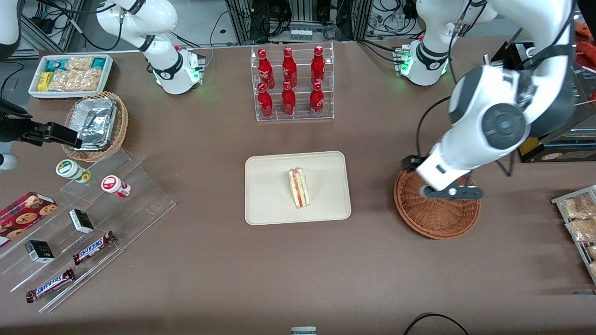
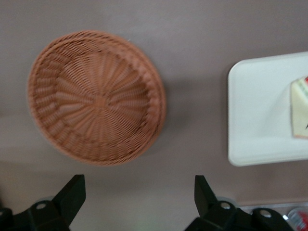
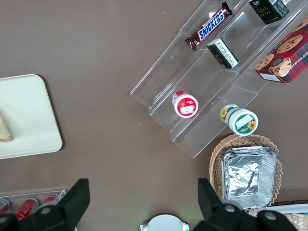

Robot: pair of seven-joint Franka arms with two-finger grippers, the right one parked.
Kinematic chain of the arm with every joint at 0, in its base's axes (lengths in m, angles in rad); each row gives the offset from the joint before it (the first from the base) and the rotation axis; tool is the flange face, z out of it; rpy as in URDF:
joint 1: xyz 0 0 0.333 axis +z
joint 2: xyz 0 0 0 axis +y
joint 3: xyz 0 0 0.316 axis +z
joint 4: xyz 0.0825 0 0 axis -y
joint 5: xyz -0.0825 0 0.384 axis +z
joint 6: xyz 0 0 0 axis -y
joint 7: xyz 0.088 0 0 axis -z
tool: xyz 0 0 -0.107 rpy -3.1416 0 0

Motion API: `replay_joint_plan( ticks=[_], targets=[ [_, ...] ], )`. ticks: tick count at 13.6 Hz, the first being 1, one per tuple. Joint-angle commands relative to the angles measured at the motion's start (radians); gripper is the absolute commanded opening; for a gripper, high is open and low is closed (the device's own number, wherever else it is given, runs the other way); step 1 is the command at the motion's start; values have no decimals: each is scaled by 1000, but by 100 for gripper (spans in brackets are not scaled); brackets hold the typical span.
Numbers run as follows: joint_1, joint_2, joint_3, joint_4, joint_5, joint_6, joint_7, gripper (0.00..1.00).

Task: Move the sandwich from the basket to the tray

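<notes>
A brown worktop [image 1: 298, 279] fills the scene, with snack displays toward the parked arm's end and stacked packets toward the working arm's end. Nearest the front camera among the task's things is the basket [image 1: 436, 218], a reddish-brown wicker bowl that the wrist view shows to be bare inside. Directly above it hangs the left arm's hand [image 2: 139, 202], its two dark fingers [image 2: 71, 195] spread wide apart and holding nothing.

Beside the basket, toward the middle of the worktop, lies the tray [image 1: 270, 204]. The sandwich [image 1: 298, 187] rests on it, near its centre, lying flat with its red and green filling edge showing, clear of the rim on every side. Farther from the camera stands a clear rack of red bottles [image 1: 291, 83].

As I judge it, the placing is done and what remains is only the retreat. To go on well, the hand should keep its fingers apart and rise straight up, so that nothing catches the basket's woven rim or drags it along the worktop. It should stay away from the tray so the sandwich is not nudged, and keep well short of the bottle rack. A slow, vertical lift looks safest, since the basket seems light and would slide easily
</notes>
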Motion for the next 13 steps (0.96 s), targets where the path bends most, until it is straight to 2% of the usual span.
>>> replay_joint_plan(
  ticks=[1, 5, 10, 13],
  targets=[
    [57, -88, -11, -45, -8, -54, 87, 100],
    [162, -168, -14, -39, -8, -163, 210, 100],
    [170, -199, 27, 33, 4, -269, 233, 100],
    [180, -211, 30, 37, 4, -274, 235, 100]
  ],
)
